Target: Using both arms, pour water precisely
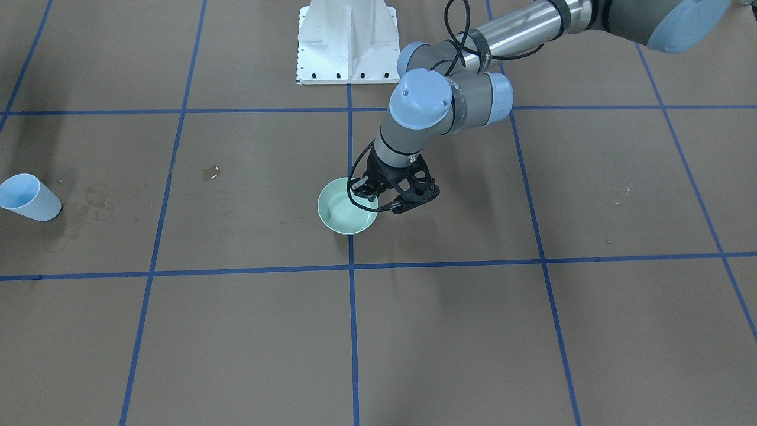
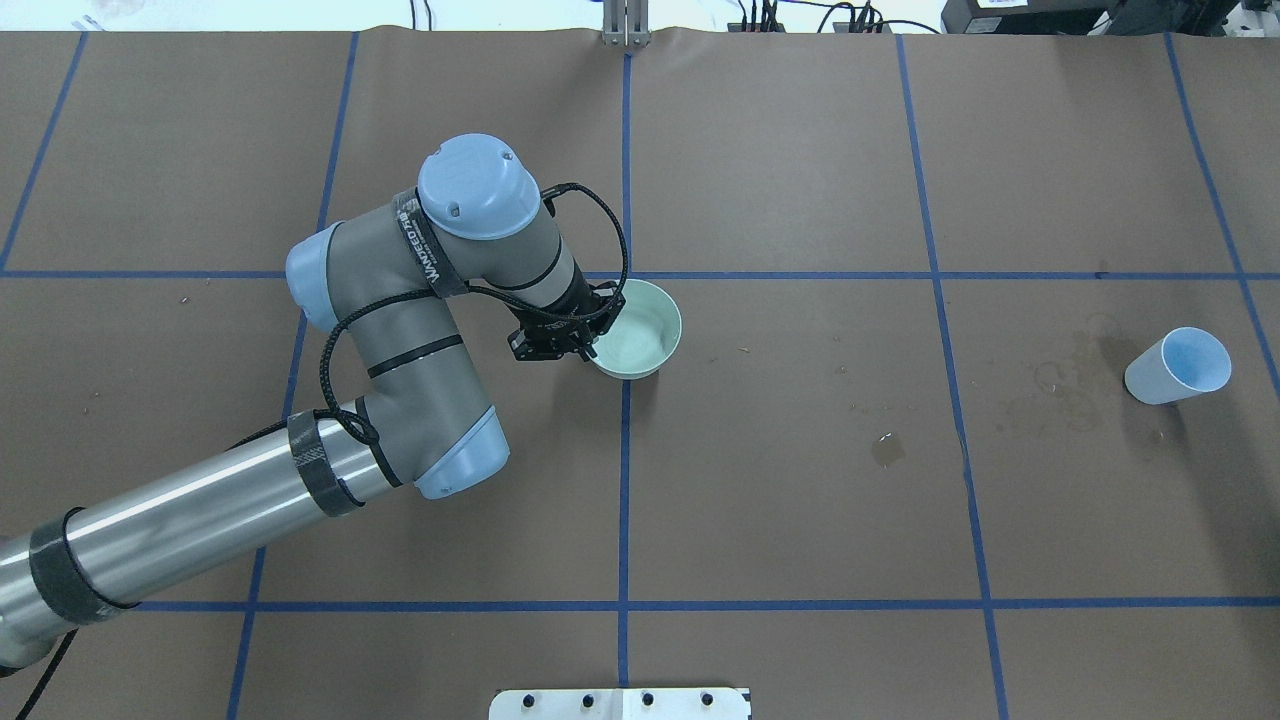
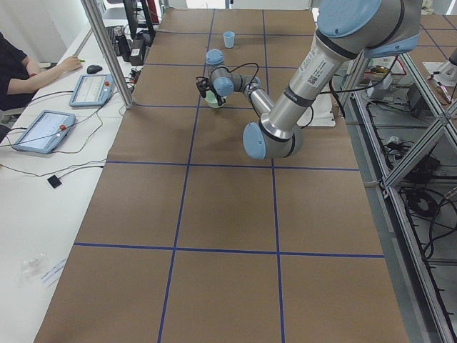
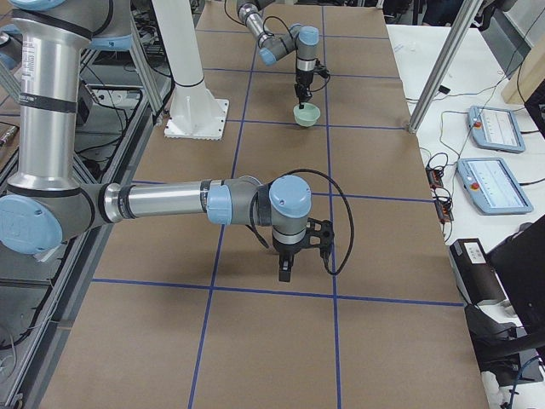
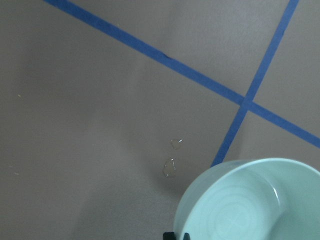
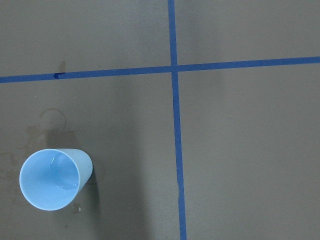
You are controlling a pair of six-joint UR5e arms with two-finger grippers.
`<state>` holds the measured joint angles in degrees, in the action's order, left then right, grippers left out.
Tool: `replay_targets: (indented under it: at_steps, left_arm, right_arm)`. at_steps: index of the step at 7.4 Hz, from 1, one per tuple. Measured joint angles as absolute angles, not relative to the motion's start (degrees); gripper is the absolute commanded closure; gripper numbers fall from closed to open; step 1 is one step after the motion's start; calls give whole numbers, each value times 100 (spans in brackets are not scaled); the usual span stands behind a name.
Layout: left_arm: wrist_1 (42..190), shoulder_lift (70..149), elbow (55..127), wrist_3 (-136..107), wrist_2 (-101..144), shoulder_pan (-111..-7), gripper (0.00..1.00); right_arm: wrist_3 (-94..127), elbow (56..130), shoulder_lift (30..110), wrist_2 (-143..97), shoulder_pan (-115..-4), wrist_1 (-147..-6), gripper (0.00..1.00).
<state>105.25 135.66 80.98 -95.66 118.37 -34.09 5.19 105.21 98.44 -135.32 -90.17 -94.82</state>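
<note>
1. Step in hand, as judged: the left end effector (image 1: 368,193) secures the mint bowl (image 1: 343,216) by the rim on the robot's left side. Lower slowly and hold it level, since a one-sided rim grip may let it tip.
2. Left end effector: narrow, and it appears pinched across the bowl's rim.
3. Right end effector (image 4: 285,271): well apart from the bowl, pointing down over the worktop (image 1: 532,331). I cannot tell how far open it is.
4. Water (image 6: 64,187): a faint glint in the blue cup (image 1: 26,198), well apart from the bowl. A small puddle (image 2: 887,449) lies between the two.
</note>
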Motion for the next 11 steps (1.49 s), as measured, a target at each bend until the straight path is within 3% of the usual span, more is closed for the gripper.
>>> replay_targets:
  at_steps: [1,2,3,5,7,11]
  left_arm:
    - [10538,13568,8037,-9564,11832,-3398,100]
    - [10542,13570,7991,-9563,11829,-3368,54]
    - [10541,13569,7956,-9564,11825,-3322,30]
    - [10533,13565,7946,-9570,11822,-3239,1]
    - [10526,13567,8087,-9570,11823,-3291,0]
    - [10104,13503,9120,-9549,12276,-4190,0]
  right_arm:
    - [517,10522,9844,-13534,-9017,-9481,1]
    - [511,10525,9844,-13537,-9017,-9478,1]
    - [502,10528,9844,-13540,-9017,-9476,1]
    - [484,10524,9844,-13543,-9018,-9475,1]
    - [470,10524,9829,-13565,-9018,-9476,1]
    - [521,10496,9548,-13626,-8927,-9472,1]
